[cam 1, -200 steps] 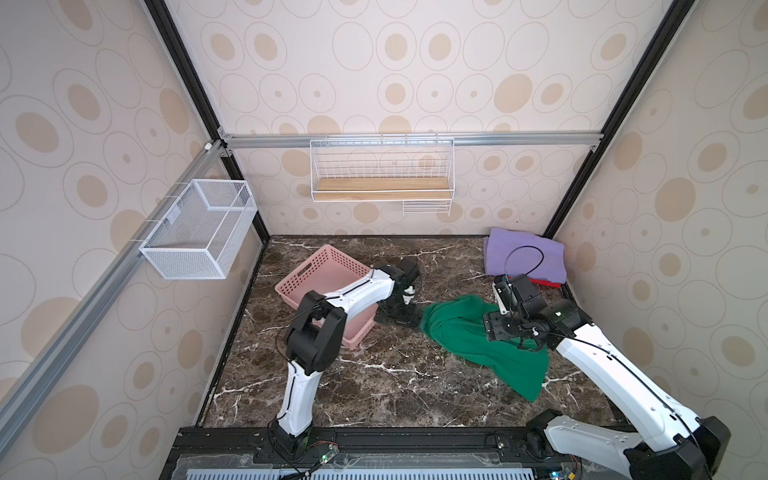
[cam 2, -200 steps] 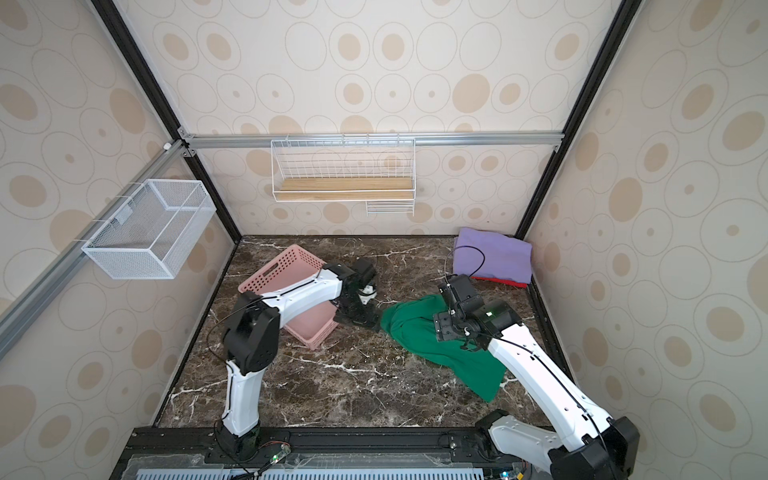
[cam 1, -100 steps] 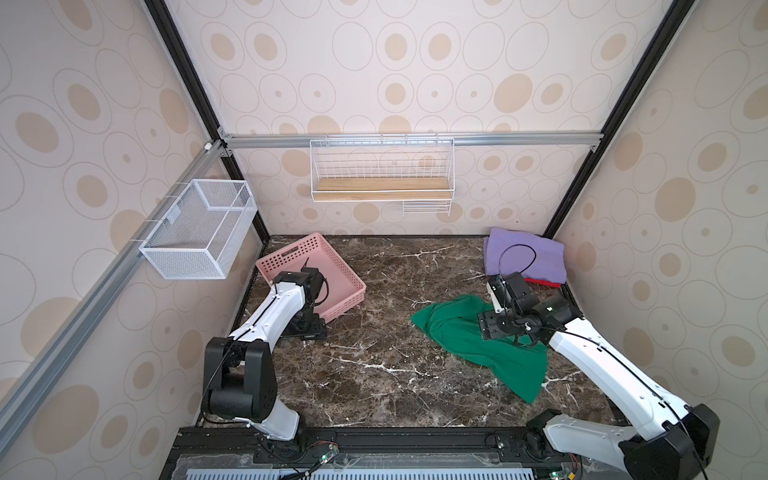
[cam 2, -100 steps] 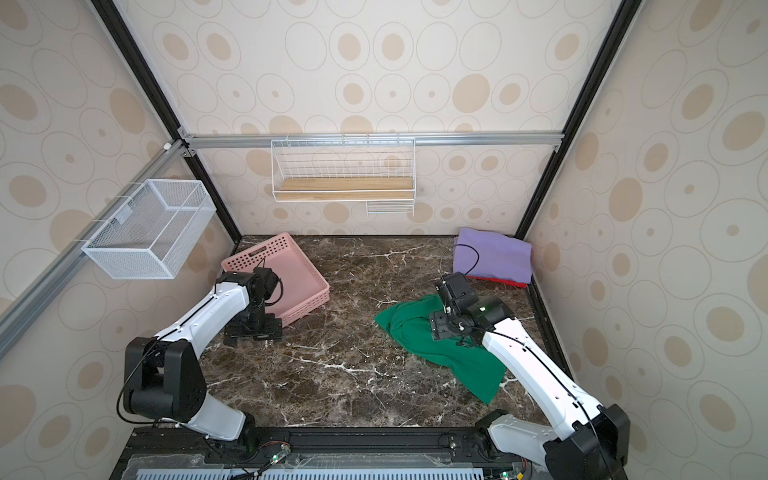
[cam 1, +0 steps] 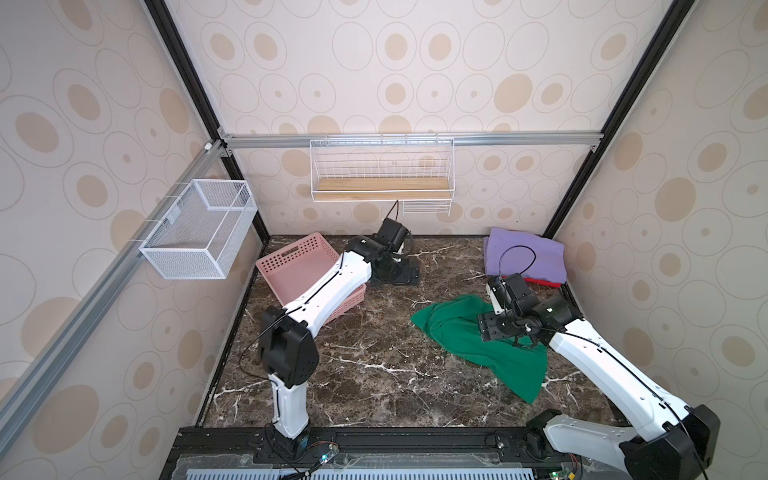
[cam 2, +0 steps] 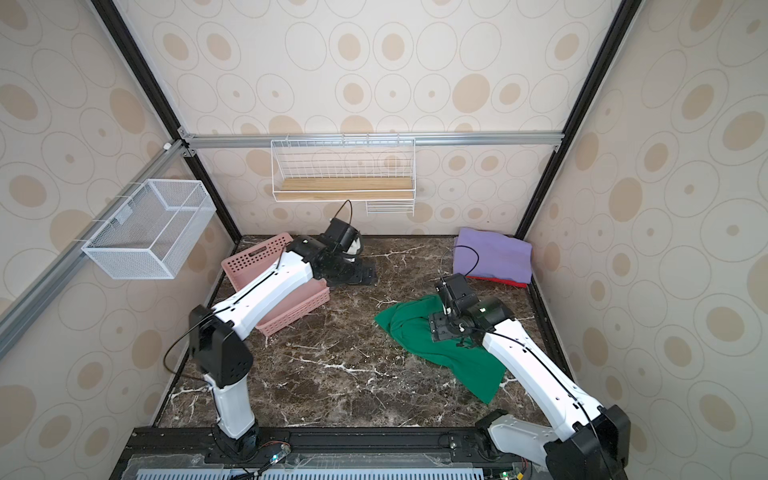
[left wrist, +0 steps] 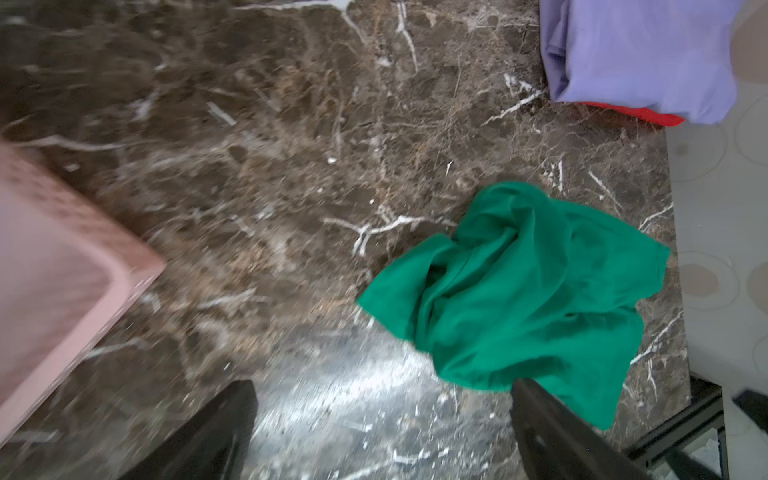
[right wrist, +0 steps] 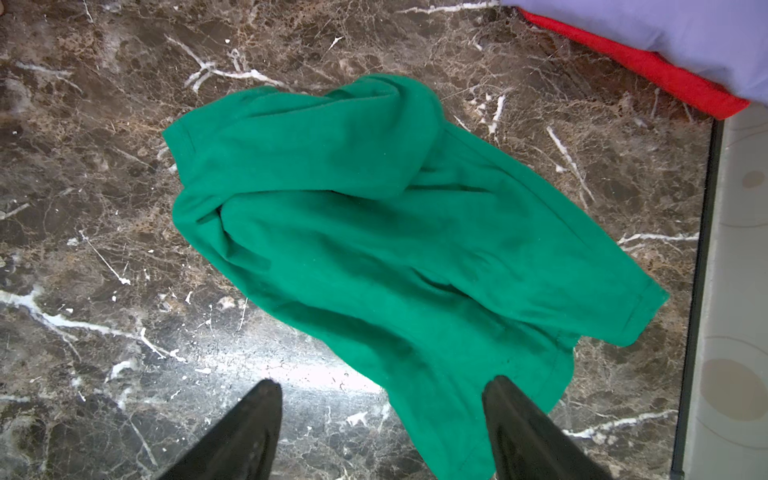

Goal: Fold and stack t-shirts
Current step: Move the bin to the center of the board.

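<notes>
Both pincers spread, empty: the right gripper (right wrist: 384, 386) hovers over the crumpled green t-shirt (cam 1: 453, 332) near the marble surface's (cam 1: 353, 374) right edge, the left gripper (left wrist: 382, 384) near its far edge. Each should probably pinch a hem corner and draw the cloth flat first.

Green tee (left wrist: 511, 291) crumpled on marble top (left wrist: 291, 166); lavender tee (left wrist: 640, 54) folded atop red tee (left wrist: 648, 115); pink basket (left wrist: 54, 266) blurred; L gripper (left wrist: 382, 385) jaws apart, empty.
</notes>
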